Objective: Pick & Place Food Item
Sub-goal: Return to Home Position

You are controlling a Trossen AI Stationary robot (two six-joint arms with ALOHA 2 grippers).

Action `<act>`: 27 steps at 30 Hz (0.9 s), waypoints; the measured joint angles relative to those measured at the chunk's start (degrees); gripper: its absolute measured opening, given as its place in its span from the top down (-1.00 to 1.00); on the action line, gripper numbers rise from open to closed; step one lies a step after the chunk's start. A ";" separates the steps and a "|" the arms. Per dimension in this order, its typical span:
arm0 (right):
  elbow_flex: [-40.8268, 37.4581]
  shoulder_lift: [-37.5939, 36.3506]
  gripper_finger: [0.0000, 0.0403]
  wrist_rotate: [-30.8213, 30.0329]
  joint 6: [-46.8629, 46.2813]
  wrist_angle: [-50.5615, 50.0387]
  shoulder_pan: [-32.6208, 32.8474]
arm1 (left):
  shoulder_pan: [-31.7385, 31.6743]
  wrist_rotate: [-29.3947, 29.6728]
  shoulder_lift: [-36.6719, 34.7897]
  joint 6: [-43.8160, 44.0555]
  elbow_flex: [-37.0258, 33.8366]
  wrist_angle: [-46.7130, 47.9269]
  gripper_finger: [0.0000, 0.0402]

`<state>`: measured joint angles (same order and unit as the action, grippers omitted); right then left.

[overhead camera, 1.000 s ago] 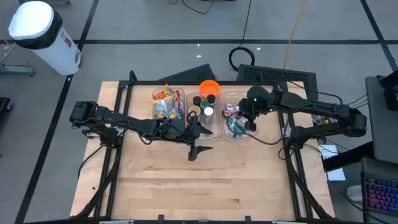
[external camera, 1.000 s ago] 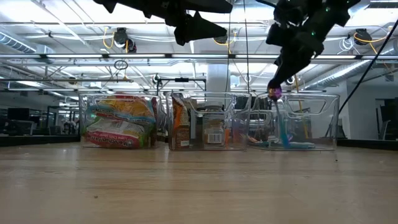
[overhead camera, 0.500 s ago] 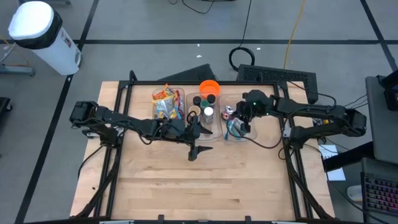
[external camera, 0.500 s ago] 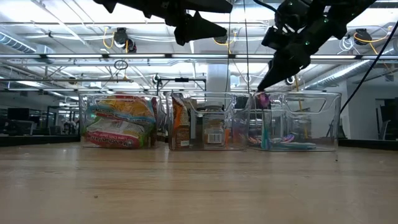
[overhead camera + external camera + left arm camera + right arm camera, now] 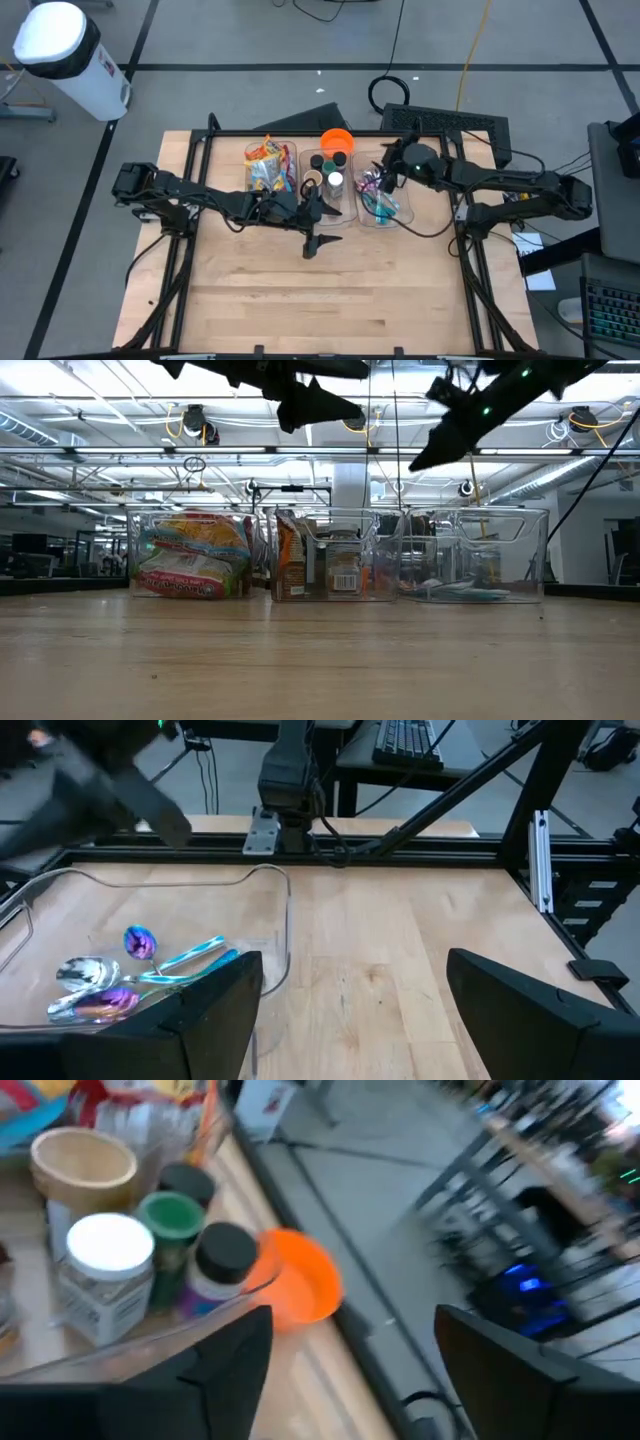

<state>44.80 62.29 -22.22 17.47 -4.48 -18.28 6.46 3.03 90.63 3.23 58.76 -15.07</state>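
Note:
Three clear bins stand in a row at the table's far middle. The left bin holds snack bags (image 5: pixel 265 165) (image 5: pixel 190 555). Jars (image 5: pixel 328 172) (image 5: pixel 110 1260) fill the middle bin. In the right bin (image 5: pixel 383 216) (image 5: pixel 286 920) lie shiny spoons and a purple-headed utensil with a teal handle (image 5: pixel 150 948) (image 5: pixel 465 592), flat on the bin's floor. My right gripper (image 5: pixel 380 178) (image 5: pixel 350 1370) hovers open over that bin's far left part, nothing between its fingers. My left gripper (image 5: pixel 320 228) (image 5: pixel 350 1010) hangs open and empty above the table, just near of the middle bin.
An orange bowl (image 5: pixel 337 140) (image 5: pixel 300 1280) sits behind the middle bin at the table's far edge. Black frame rails (image 5: pixel 190 180) run along the table's left and right sides. Bare wood (image 5: pixel 320 300) spreads across the near half.
My right gripper has drifted a little toward the table's left over the right bin, opened and let go of the purple-headed utensil, then risen. The utensil, which hung upright from the fingers, now lies flat in the right bin.

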 joint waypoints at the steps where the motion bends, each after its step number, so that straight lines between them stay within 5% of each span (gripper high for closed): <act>1: 0.00 -0.97 -0.30 -2.12 0.27 0.45 0.91 | 0.00 -0.01 -0.09 0.11 0.00 0.08 -0.62; 4: 0.11 -4.84 -0.41 -6.65 1.76 -0.60 3.78 | 0.00 -0.07 -2.56 1.95 -0.07 2.40 -0.60; 10: 0.16 -14.89 -0.48 -7.60 -2.75 -5.66 11.36 | 0.04 -0.28 -19.00 -2.67 0.00 21.35 -0.61; 17: 0.22 -25.08 -0.46 4.56 -13.86 -17.82 17.68 | 1.63 0.04 -35.76 -0.45 -0.96 45.59 -0.61; 27: -6.22 -31.37 -0.45 13.38 -24.18 -19.95 19.14 | 5.18 0.50 -53.87 -4.41 -24.88 29.85 -0.61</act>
<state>38.57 30.93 -8.84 -6.71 -24.43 0.86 11.64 3.53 36.76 -1.18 33.88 14.77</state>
